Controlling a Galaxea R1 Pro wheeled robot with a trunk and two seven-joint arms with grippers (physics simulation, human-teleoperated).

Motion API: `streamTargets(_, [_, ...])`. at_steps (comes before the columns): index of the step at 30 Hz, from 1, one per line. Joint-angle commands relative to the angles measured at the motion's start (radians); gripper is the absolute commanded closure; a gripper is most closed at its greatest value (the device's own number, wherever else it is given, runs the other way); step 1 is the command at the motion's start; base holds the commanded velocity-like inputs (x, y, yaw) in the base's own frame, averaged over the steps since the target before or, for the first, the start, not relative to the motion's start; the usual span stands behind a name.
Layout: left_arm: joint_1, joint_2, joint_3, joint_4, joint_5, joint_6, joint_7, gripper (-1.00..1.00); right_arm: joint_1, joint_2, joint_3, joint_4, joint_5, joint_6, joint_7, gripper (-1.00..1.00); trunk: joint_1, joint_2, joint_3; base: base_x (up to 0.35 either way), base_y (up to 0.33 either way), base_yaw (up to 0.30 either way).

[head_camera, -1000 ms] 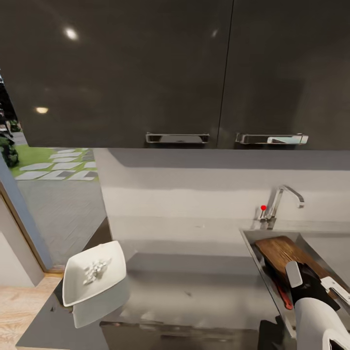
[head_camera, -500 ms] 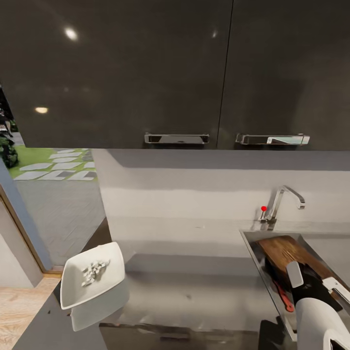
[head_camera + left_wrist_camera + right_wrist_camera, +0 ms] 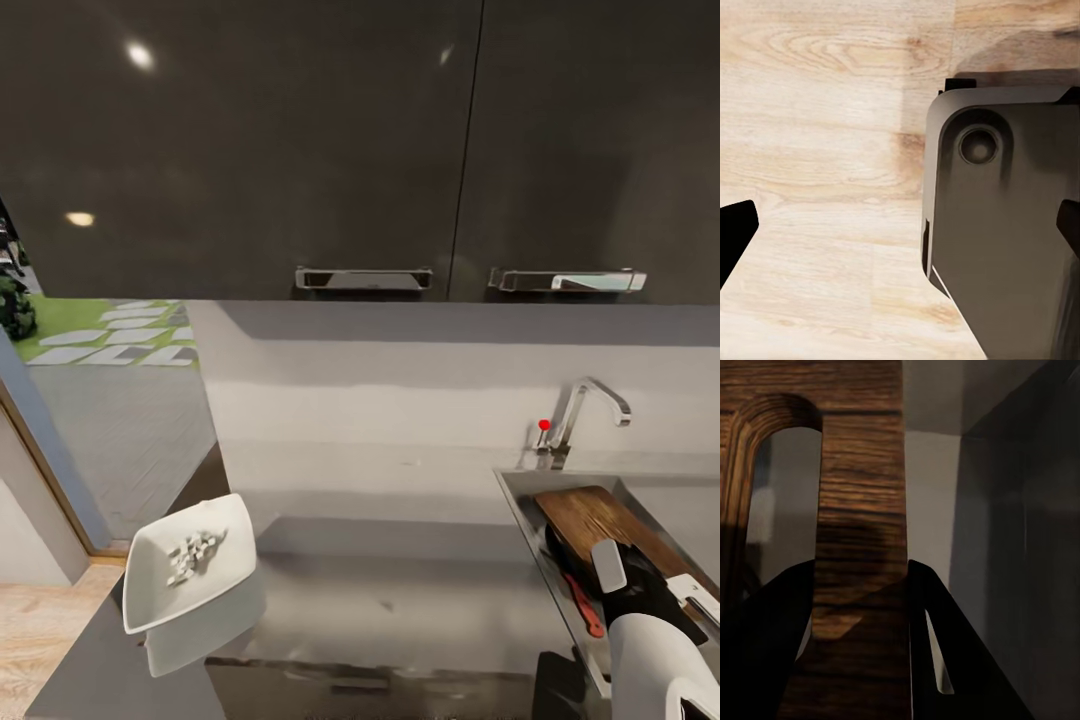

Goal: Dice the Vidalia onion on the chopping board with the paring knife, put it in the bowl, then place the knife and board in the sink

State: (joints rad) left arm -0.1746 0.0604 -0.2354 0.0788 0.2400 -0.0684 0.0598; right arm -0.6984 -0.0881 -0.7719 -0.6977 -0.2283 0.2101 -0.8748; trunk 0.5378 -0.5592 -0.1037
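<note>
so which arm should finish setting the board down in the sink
Right. Its hand grips the chopping board over the sink, beside the paring knife. The left hand points at the floor.

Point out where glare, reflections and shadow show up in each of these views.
Head view: ceiling-light glints on the dark upper cabinets; the glossy countertop mirrors the bowl. Right wrist view: dim, with shadow across the chopping board between the right pincer's fingers. Left wrist view: evenly lit wood floor.

Right gripper (image 3: 859, 607) fingers clamped; left gripper (image 3: 900, 225) fingers spread.
</note>
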Motion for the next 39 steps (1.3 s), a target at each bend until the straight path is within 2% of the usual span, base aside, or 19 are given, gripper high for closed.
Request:
streamTargets(1, [-0.002, -0.001, -0.008, 0.004, 0.008, -0.007, 0.0, -1.0, -0.001, 0.0, 0.001, -0.002, 0.0, 0.009, -0.004, 1.0, 0.0, -0.002, -0.004, 0.0, 0.0, 0.0])
streamTargets(39, [-0.002, 0.0, -0.007, 0.004, 0.008, -0.005, 0.0, -1.0, 0.0, 0.004, 0.002, -0.002, 0.0, 0.009, -0.004, 1.0, 0.0, -0.002, -0.064, 0.0, 0.0, 0.0])
